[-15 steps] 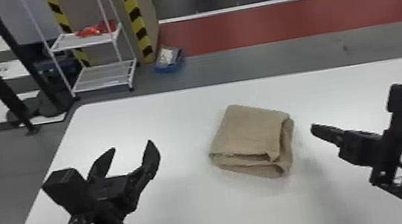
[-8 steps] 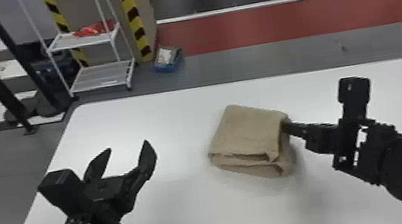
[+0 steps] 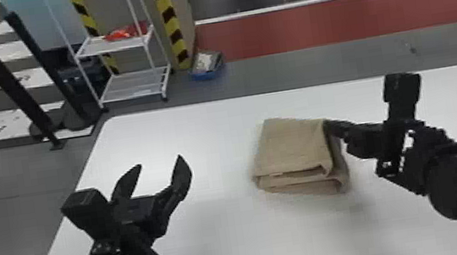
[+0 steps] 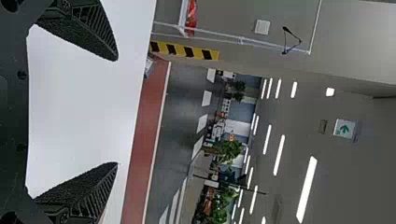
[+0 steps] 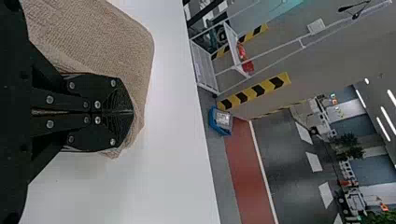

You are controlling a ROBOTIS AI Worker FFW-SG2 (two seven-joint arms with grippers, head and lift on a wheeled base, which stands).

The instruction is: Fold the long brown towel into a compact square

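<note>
1. Brown towel (image 3: pixel 294 145): right of centre in the head view, flat on the white table (image 3: pixel 218 246). Folded into a thick, roughly four-sided pad; top panel fairly smooth, layers stacked and slightly uneven along the near edge, rounded folds at the right side.
2. Texture: matte tan cloth, fine close weave visible in the right wrist view. Table surface smooth and pale, with soft shadows.
3. Right gripper (image 3: pixel 327 124): comes in from the right edge of the frame, tips touching the towel near its upper right corner. Jaws closed together – whether cloth is pinched between them, cannot tell.
4. Left gripper (image 3: pixel 159 161): lower left of the frame, apart from the towel. Jaws spread wide – nothing held. Fingers black, tapered, with ribbed sides.
</note>
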